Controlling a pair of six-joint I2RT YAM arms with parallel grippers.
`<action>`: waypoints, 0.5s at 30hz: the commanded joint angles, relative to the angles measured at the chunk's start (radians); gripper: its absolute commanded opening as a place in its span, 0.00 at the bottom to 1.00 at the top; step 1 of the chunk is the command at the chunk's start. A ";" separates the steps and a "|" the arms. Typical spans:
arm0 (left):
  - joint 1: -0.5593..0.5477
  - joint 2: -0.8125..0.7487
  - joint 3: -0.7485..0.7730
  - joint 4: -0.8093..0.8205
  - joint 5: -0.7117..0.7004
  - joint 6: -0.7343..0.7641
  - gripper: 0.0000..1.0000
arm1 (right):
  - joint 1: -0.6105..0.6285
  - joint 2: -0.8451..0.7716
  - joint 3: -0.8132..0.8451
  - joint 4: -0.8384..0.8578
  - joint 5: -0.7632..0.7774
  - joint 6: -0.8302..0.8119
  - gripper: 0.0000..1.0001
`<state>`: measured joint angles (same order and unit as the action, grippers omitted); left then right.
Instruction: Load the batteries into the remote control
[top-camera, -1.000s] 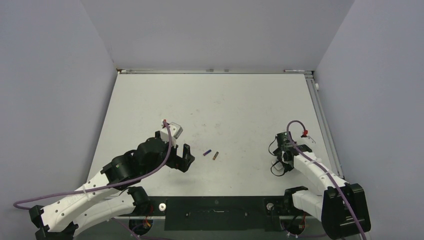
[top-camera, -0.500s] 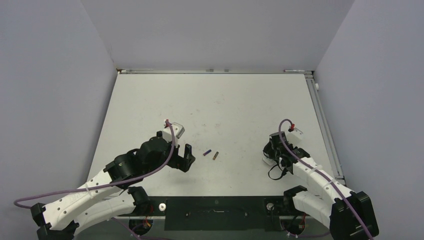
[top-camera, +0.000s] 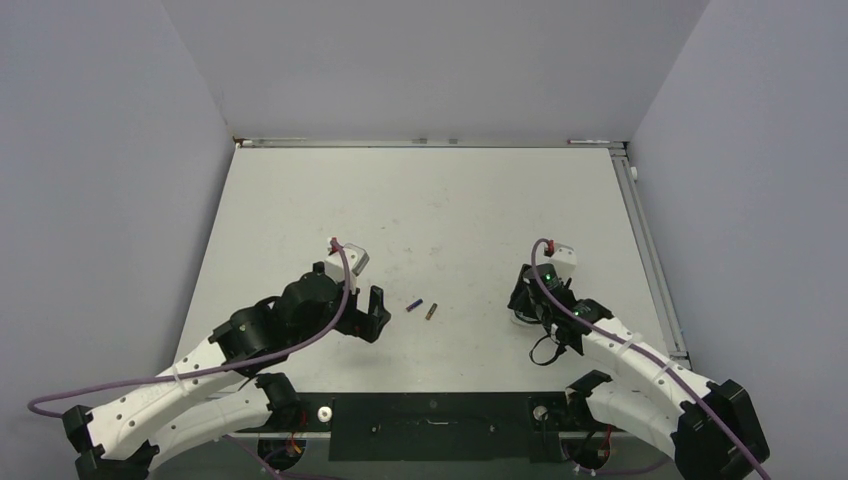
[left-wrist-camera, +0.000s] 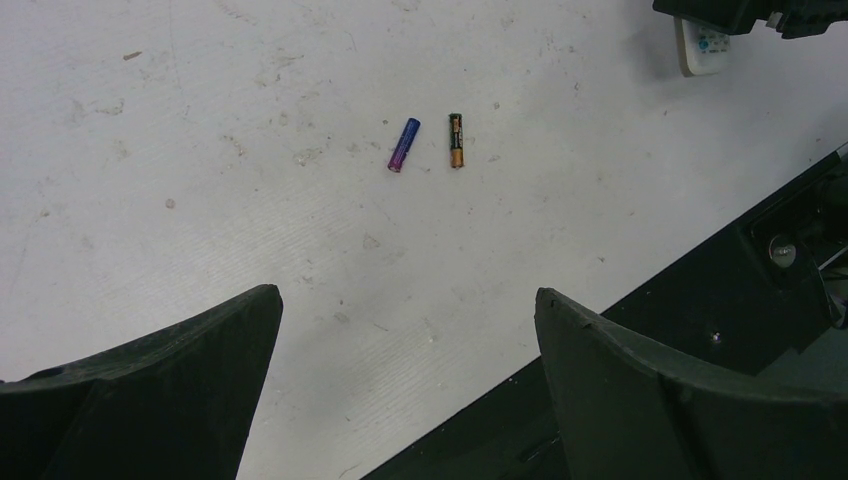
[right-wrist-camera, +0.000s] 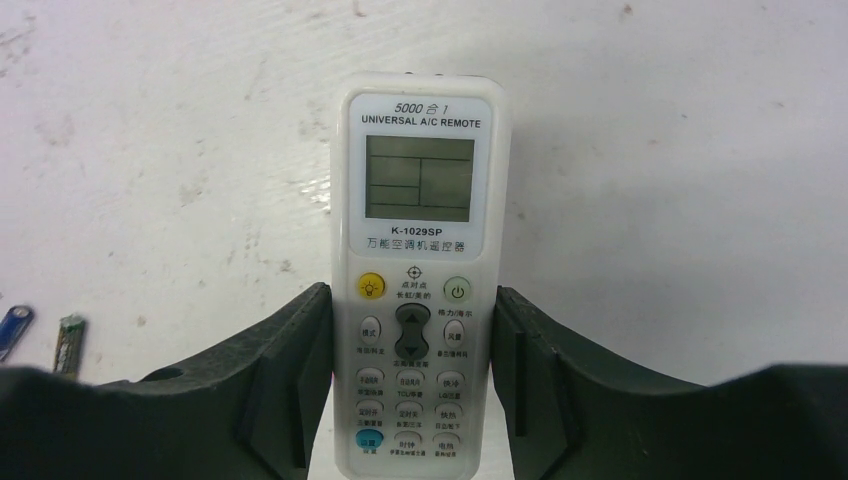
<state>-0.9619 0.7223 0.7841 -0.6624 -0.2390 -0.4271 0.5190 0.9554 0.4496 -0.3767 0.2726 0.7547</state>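
Right wrist view: my right gripper (right-wrist-camera: 410, 305) clamps the remote (right-wrist-camera: 418, 200) at centre frame, buttons up; I should flip it without slipping. My left gripper (left-wrist-camera: 405, 298) gapes empty, batteries (left-wrist-camera: 404, 145) upper centre.

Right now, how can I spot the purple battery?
Look at the white table, a bit nearer its front edge than the middle. Two tiny batteries lie there side by side, apart. The purple battery is the left one; the gold battery beside it is brownish.
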 joint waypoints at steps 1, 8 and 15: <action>0.022 0.012 0.027 0.023 0.017 -0.012 0.96 | 0.056 -0.023 0.065 0.086 -0.021 -0.115 0.09; 0.122 0.026 0.019 0.079 0.157 -0.019 0.96 | 0.157 0.003 0.122 0.116 -0.084 -0.249 0.09; 0.188 0.053 0.020 0.138 0.295 -0.070 0.96 | 0.289 0.019 0.181 0.138 -0.109 -0.409 0.09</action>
<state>-0.7971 0.7624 0.7841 -0.6144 -0.0635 -0.4576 0.7452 0.9695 0.5686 -0.3038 0.1814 0.4736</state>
